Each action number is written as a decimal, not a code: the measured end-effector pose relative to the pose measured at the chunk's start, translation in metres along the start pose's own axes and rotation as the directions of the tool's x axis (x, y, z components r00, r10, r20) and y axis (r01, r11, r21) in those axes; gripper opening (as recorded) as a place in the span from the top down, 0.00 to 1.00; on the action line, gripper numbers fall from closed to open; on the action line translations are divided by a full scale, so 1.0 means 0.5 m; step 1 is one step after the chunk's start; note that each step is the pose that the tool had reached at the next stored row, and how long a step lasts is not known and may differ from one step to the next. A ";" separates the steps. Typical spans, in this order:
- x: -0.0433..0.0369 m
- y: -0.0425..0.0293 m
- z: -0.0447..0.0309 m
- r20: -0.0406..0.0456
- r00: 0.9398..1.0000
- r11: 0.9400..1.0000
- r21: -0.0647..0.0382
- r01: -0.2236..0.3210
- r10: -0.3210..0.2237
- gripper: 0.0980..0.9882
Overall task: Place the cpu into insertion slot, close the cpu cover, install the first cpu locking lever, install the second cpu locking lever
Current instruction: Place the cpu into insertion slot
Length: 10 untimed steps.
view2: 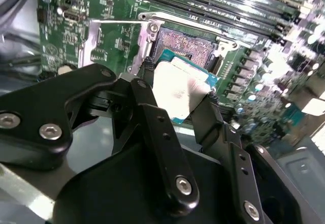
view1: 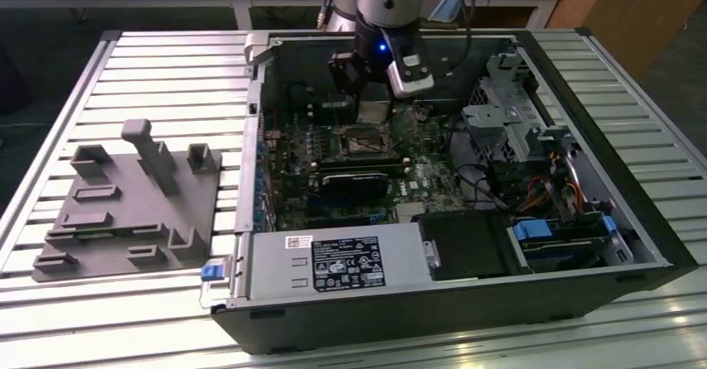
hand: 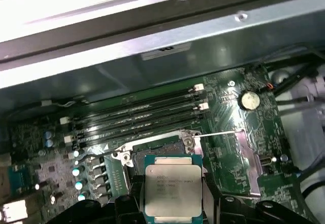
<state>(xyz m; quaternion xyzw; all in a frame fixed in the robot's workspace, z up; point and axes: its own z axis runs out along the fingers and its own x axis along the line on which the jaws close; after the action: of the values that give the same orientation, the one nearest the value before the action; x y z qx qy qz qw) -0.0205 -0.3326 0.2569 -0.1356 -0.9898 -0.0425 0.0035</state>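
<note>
Closest to the lens: gripper linkage, black, fingers clamped on opposite edges of the cpu. The same grip shows in the first wrist view, gripper closed on the cpu, metal lid facing up. The chip is held over the edge of the socket, tilted and not seated; the socket's bare contact field is exposed next to it. Whether a corner touches the frame can't be told.

The cpu cover is swung open and lies to one side of the socket. A thin wire locking lever sticks out from the socket corner, unlatched.

Memory slots run along the socket's far side, with a coin cell and a row of capacitors close by.

Exterior view: the gripper is down inside the open PC case, just above the socket. A black block sits just beside the socket, and the cable bundle is well apart. The case stands on a slatted tabletop, with a grey fixture plate on the exterior view's left.

Writing: printed lines on the cpu lid; a white label on the power supply.
</note>
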 end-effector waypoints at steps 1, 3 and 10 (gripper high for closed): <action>0.000 0.000 0.000 0.002 1.000 1.000 0.000 -0.019 0.019 0.50; 0.000 0.000 0.001 0.005 0.999 0.999 -0.001 -0.054 0.054 0.50; 0.000 0.000 0.005 0.015 0.984 0.984 -0.003 -0.180 0.180 0.50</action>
<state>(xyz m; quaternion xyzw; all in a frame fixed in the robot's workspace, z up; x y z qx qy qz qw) -0.0205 -0.3326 0.2545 -0.2248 -0.9735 -0.0419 -0.0004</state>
